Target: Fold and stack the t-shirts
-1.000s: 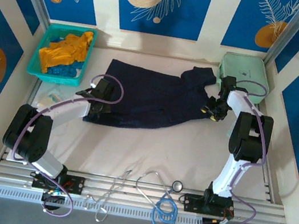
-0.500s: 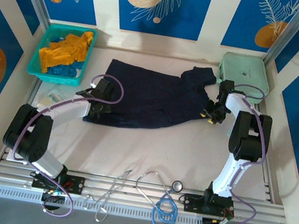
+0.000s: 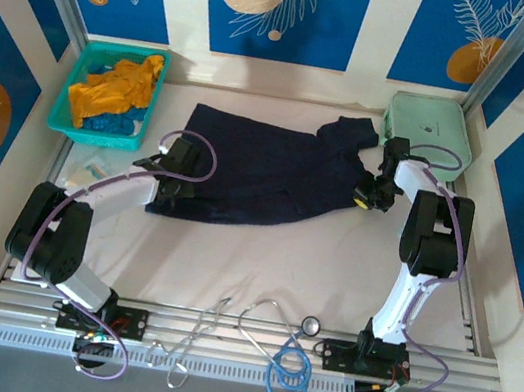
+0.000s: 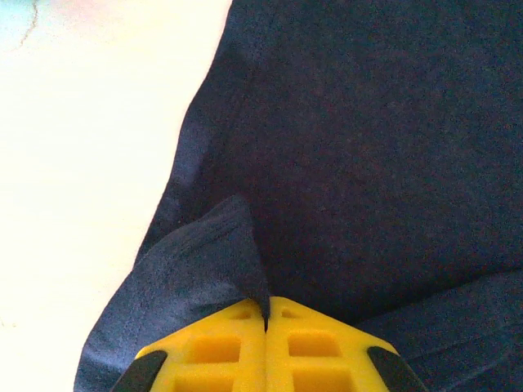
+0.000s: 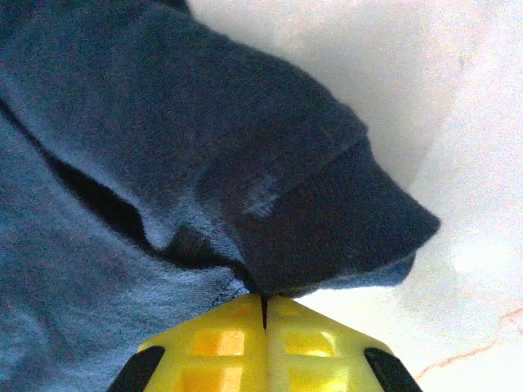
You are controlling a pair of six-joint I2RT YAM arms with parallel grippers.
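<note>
Seen from above, a large navy t-shirt (image 3: pixel 256 175) lay spread across the middle of a white table (image 3: pixel 330 269), body mostly flat, with one sleeve rumpled at its 1 o'clock corner. The left gripper (image 4: pixel 265 314) sat at the shirt's 8 o'clock edge, its yellow fingers pressed together on a small raised fold of the navy cloth beside the hem. The right gripper (image 5: pixel 263 304) sat at the shirt's 3 o'clock side, likewise closed, pinching a thick rolled edge of navy fabric, probably the sleeve cuff, though the close view made that hard to confirm. At 10 o'clock on the table stood a teal basket (image 3: pixel 95 137) holding a crumpled mustard-orange t-shirt (image 3: pixel 113 89) on top of a bright blue t-shirt (image 3: pixel 117 127). A mint-green case (image 3: pixel 427 124) rested at 1 o'clock, just beyond the right arm. The task appeared to be near its start: the navy shirt was gripped at two sides but showed no finished fold, the two basket shirts looked untouched, and no stack existed anywhere on the table.
</note>
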